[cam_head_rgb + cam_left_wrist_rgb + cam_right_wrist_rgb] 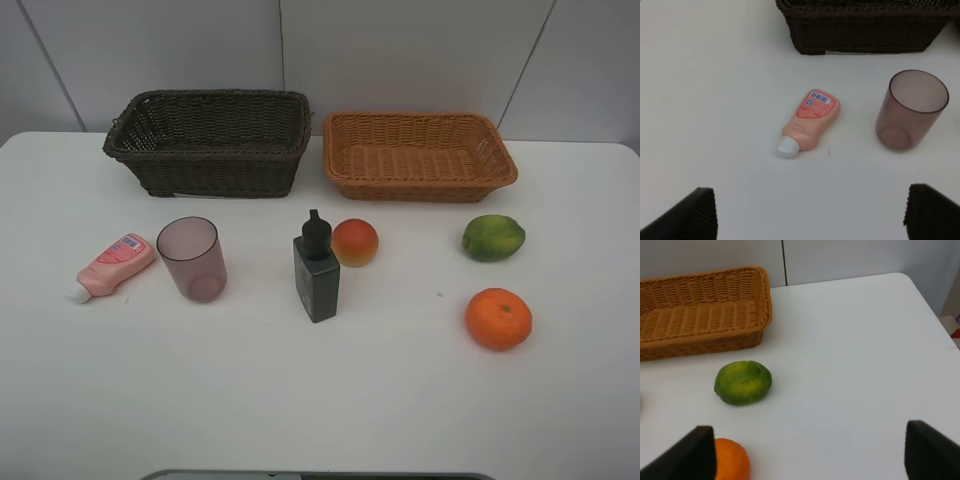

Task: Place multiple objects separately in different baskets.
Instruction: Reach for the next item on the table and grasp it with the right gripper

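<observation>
- Exterior high view: take the dark pump bottle [316, 275] as the centre of your dial. It stands upright on the white table [320, 410].
- The dark brown basket [220, 176] sits at 11 o'clock from it and the orange-tan basket [420, 186] at 1 o'clock. They stand side by side at the far edge with a narrow gap between them.
- The red-orange fruit [355, 242] lies just beside the bottle at 1 o'clock.
- The mauve cup [192, 258] stands upright at 9 o'clock with its mouth up. The pink tube [115, 265] lies on its side farther out along the same line, with its white cap pointing away from the cup.
- The green fruit [493, 238] lies between 2 and 3 o'clock, well apart from the bottle. The orange [498, 318] is at 6 o'clock from the green fruit, near it but not touching.
- You can see nothing lying in either basket.
- Left wrist view: your left gripper [810, 214] hangs over bare table with its fingers [687, 217] spread wide and nothing between them. The pink tube lies ahead of it, with the cup beside the tube and the dark basket beyond both.
- Right wrist view: your right gripper [810, 452] also has its jaws wide apart and grips nothing. The orange shows just past one fingertip in the view, but they do not touch. The green fruit lies a little farther on and the orange-tan basket beyond it.
</observation>
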`<control>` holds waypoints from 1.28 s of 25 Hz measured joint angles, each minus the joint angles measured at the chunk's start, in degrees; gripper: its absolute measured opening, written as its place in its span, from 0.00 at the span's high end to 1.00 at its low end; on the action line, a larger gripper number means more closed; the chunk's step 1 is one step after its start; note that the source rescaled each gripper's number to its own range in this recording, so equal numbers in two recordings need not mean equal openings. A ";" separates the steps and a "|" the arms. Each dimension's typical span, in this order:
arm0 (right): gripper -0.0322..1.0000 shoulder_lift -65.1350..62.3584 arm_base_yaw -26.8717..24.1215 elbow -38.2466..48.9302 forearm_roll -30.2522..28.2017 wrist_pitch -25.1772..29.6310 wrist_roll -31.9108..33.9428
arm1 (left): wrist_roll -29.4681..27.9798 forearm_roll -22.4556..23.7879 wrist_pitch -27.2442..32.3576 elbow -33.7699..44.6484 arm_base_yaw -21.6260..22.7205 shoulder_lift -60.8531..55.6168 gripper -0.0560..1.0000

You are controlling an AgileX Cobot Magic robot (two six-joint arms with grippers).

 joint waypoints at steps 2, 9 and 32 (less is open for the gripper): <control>0.27 0.00 0.00 0.00 0.00 0.00 0.00 | 0.00 0.00 0.00 0.00 0.00 0.00 0.03; 0.27 0.00 0.00 0.00 0.00 0.00 0.00 | 0.00 0.00 0.00 0.00 0.00 0.00 0.03; 0.27 0.00 0.00 0.00 0.00 0.00 0.00 | 0.00 0.00 0.00 0.00 0.00 0.00 0.03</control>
